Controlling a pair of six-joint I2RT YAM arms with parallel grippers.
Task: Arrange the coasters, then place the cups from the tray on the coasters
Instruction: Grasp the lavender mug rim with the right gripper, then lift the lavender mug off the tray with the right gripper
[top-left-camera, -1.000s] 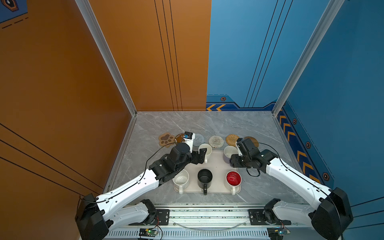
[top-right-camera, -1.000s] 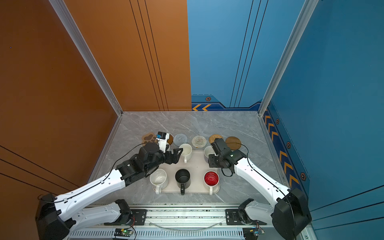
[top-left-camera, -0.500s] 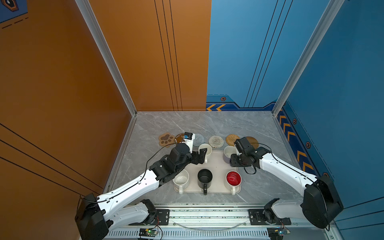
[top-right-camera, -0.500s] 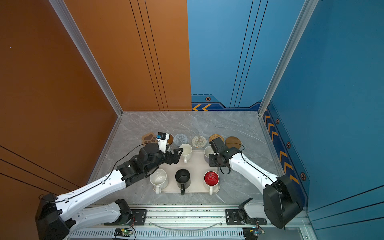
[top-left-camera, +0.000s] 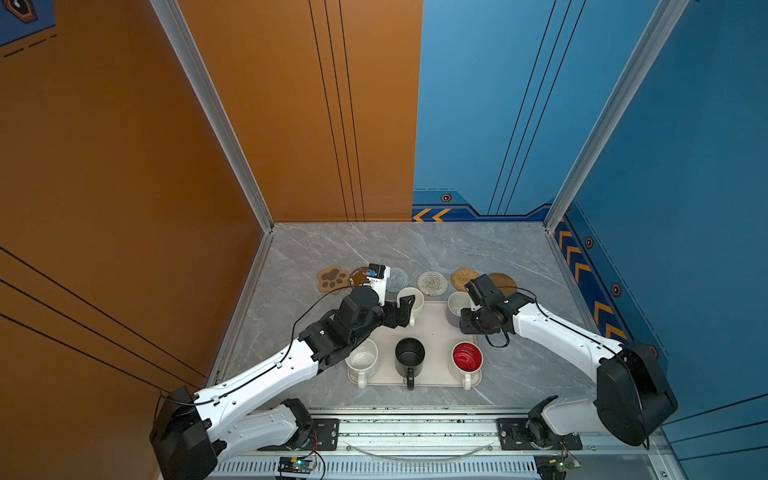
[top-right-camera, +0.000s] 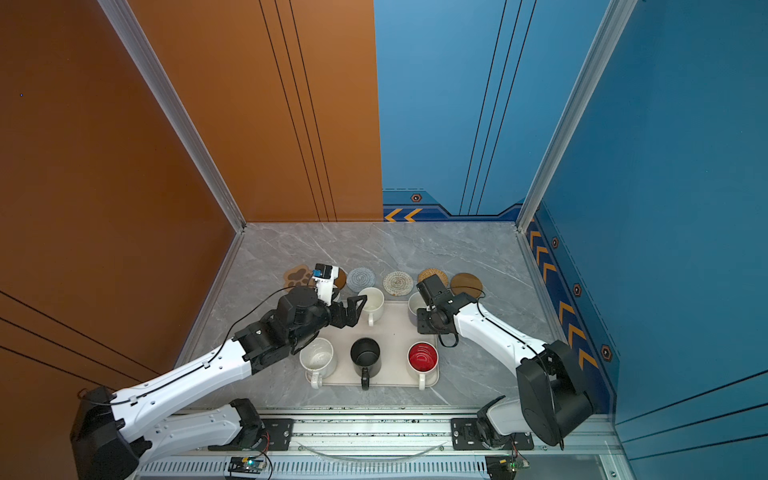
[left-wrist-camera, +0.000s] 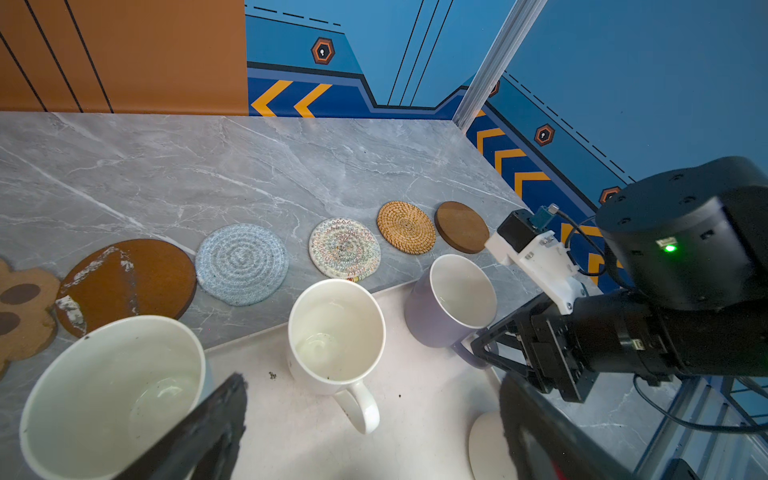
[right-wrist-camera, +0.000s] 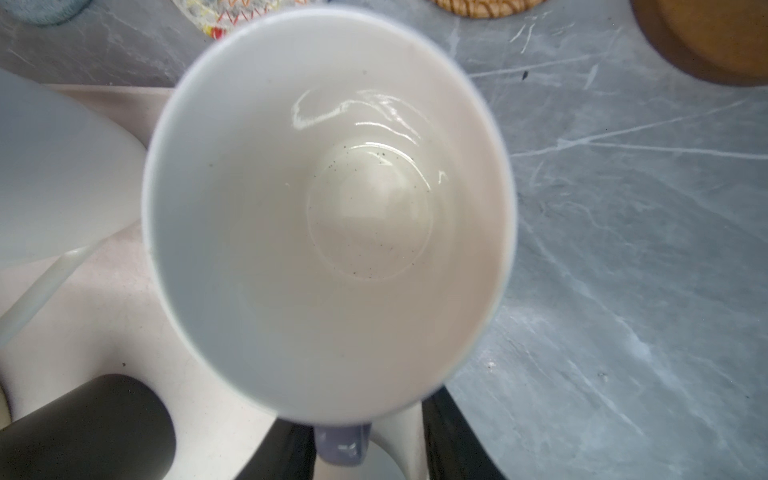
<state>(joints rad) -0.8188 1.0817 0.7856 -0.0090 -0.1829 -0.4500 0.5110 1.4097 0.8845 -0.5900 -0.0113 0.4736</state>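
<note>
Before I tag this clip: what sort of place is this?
Probably a robot test booth: blue and orange panel walls, marble-look tabletop, arms mounted on a metal rail.

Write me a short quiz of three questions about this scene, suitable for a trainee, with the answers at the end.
1. True or false: the black mug stands on the tray.
2. Whose handle lies between the jaws of the right end effector? A) that of the lavender mug B) that of the black mug C) none
3. Fill in: in both top views, the leftmost coaster has the shape of a ____.
Key: 1 true; 2 A; 3 paw.
</note>
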